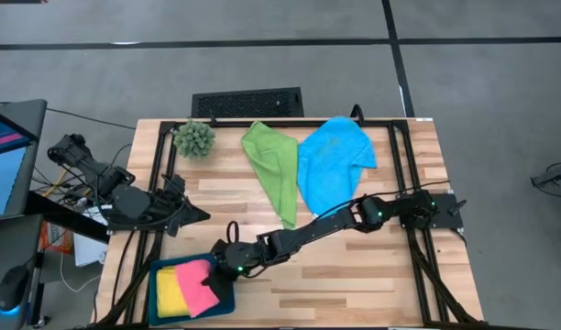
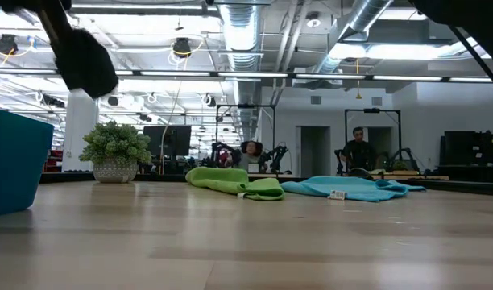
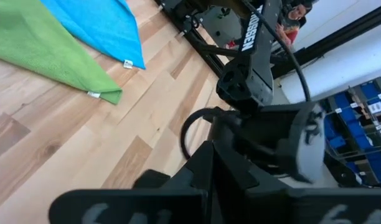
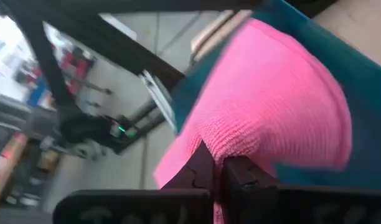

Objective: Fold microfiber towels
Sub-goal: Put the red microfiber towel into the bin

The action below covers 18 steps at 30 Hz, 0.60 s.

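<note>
My right gripper (image 1: 223, 273) reaches from the table's right side to the dark teal tray (image 1: 156, 273) at the near left and is shut on the pink towel (image 1: 200, 286). The pink towel lies askew over the yellow towel (image 1: 170, 290) inside the tray. The green towel (image 1: 273, 165) and the bright blue towel (image 1: 331, 160) lie limp and spread on the far part of the table. My left gripper (image 1: 198, 216) waits shut and empty just beyond the tray. My right gripper pinches the pink towel between its two fingers at the edge that faces the table's right (image 4: 240, 146). The fingers come from the table's right, slanting down. The cloth bulges up just beyond the fingertips (image 4: 203, 165). The rest of the towel lies over the yellow towel in the tray.
A spiky green ball plant (image 1: 195, 137) stands at the far left corner. Black frame rails (image 1: 404, 174) run along the table's left and right sides. Bare wood lies at the table's near middle and near right (image 1: 354, 284). People sit in the room behind (image 2: 358, 149).
</note>
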### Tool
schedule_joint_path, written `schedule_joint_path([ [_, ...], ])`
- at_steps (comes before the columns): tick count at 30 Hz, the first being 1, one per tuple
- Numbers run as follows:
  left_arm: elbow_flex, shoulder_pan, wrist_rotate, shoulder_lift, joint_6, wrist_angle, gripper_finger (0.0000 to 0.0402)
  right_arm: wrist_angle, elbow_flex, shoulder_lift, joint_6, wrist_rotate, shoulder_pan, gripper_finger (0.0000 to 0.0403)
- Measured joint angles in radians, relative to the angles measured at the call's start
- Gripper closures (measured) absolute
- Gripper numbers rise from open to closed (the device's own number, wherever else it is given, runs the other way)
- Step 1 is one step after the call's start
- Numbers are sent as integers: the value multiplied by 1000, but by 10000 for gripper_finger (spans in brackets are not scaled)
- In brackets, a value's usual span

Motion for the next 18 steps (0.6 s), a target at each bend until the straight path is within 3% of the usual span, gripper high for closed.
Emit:
schedule_joint_path([
  [7,0,0,31,83,11,-2,401,-86,-1,-51,-140,-1,1,388],
  [10,-1,0,68,118,88,24,391,-181,1,-94,-189,0,-5,386],
  [18,-1,12,151,152,250,182,287,-369,-1,-135,-296,51,-12,388],
])
